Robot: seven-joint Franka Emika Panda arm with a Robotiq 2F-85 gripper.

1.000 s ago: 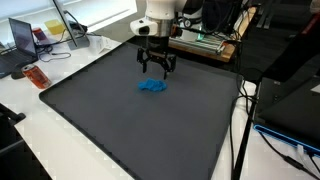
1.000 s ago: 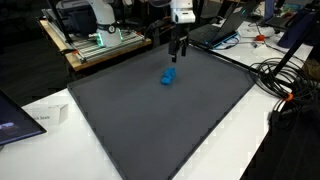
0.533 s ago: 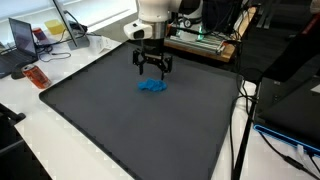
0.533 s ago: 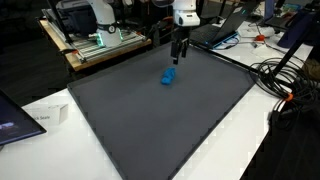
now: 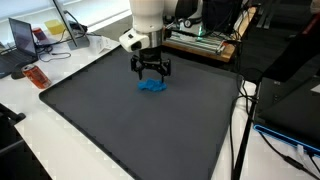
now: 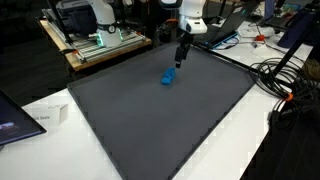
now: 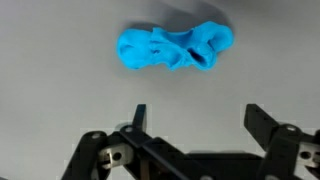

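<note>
A crumpled bright blue cloth (image 5: 152, 87) lies on the dark grey mat (image 5: 120, 125) toward its far side, seen also as the blue cloth (image 6: 169, 77) on the mat (image 6: 160, 120). My gripper (image 5: 151, 73) hangs just above and slightly behind it, jaws spread wide with nothing between them. From the other side the gripper (image 6: 179, 62) stands a little beyond the cloth. In the wrist view the cloth (image 7: 175, 50) lies ahead of the gripper (image 7: 197, 115), apart from both black fingertips (image 7: 260, 120).
A white table edge (image 5: 30, 125) borders the mat. A laptop (image 5: 22, 38) and an orange item (image 5: 36, 76) sit on one side. Cables (image 6: 285, 85) trail off another side. A wooden bench with equipment (image 6: 100, 42) stands behind.
The arm has shifted and turned slightly above the cloth; its wrist camera housing has swung round. The cloth has not moved and the jaws stay wide.
</note>
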